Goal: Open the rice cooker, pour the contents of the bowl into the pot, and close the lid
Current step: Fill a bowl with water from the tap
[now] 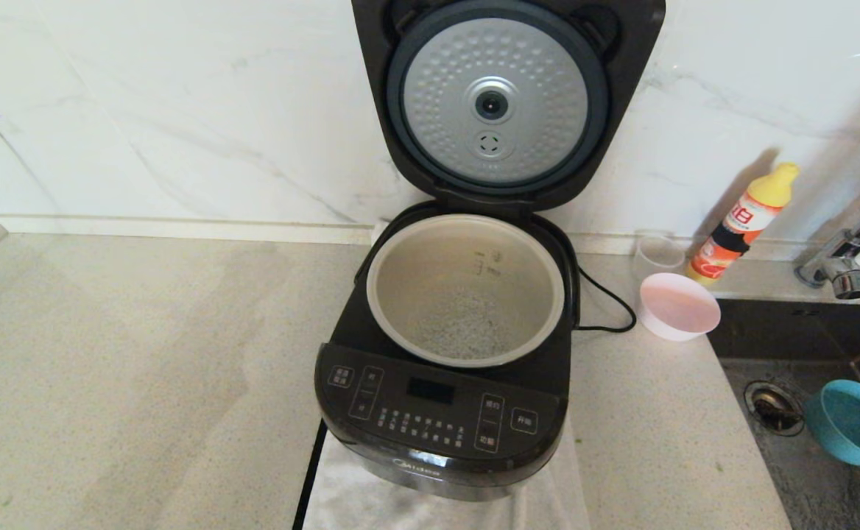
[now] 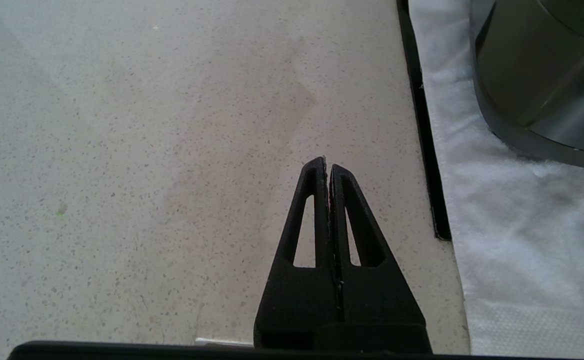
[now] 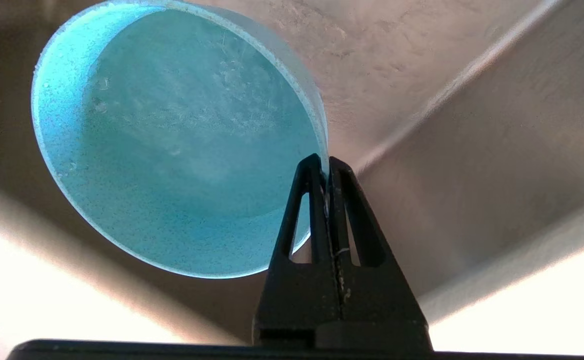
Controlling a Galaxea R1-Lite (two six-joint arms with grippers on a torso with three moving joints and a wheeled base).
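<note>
The cooker (image 1: 445,390) stands on a white cloth (image 1: 371,500) on the speckled worktop (image 1: 143,383), against the marble wall; its lid (image 1: 503,96) is swung fully up, the silver dimpled disc (image 1: 495,101) facing forward; the pot (image 1: 465,291) sits in the body, its light rim all in view, with a patch of whitish grains, rice as far as the view allows, lying on its bottom. The black cord (image 1: 607,305) loops out from the cooker's right side toward a pink bowl (image 1: 679,307), which stands upright at the worktop's edge beside the sink (image 1: 791,456); behind it are a clear cup (image 1: 658,254) and an orange bottle (image 1: 743,224) with a yellow cap; a tap (image 1: 846,272) reaches in from the right.

The blue bowl (image 3: 172,145) is tilted over the sink, well apart from the cooker, near the drain (image 1: 772,405); the right gripper (image 3: 328,162) is clamped tight on its rim, one finger inside the wall and one outside; the bowl's inside shows only a thin smear and a few droplets.

The left gripper (image 2: 327,165) hangs low over bare worktop just left of the cloth, its fingers pressed together on nothing; the cooker's lower front curves in at the side of that view.
</note>
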